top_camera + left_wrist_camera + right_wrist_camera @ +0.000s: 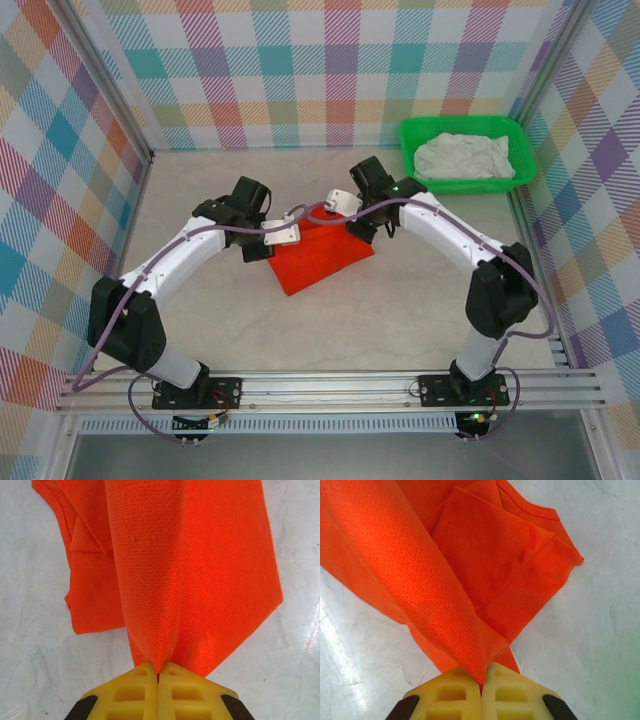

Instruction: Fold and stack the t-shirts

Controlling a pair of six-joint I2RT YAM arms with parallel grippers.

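The orange-red t-shirt [325,258] lies partly folded on the table's middle, with its far edge lifted. My left gripper [287,234] is shut on that edge at the left; in the left wrist view the yellow fingertips [145,676] pinch a taut fold of the orange cloth [200,580]. At the right of the same edge my right gripper [338,205] is also shut, and its wrist view has the cloth [485,540] running up from the gripper [481,680], with a sleeve spread on the table beyond. The white t-shirt [463,157] sits crumpled in the basket.
A green plastic basket [411,137] stands at the back right by the side wall. Checkered walls close off the back and both sides. Pale bare tabletop [400,310] stretches between the orange shirt and the arm bases.
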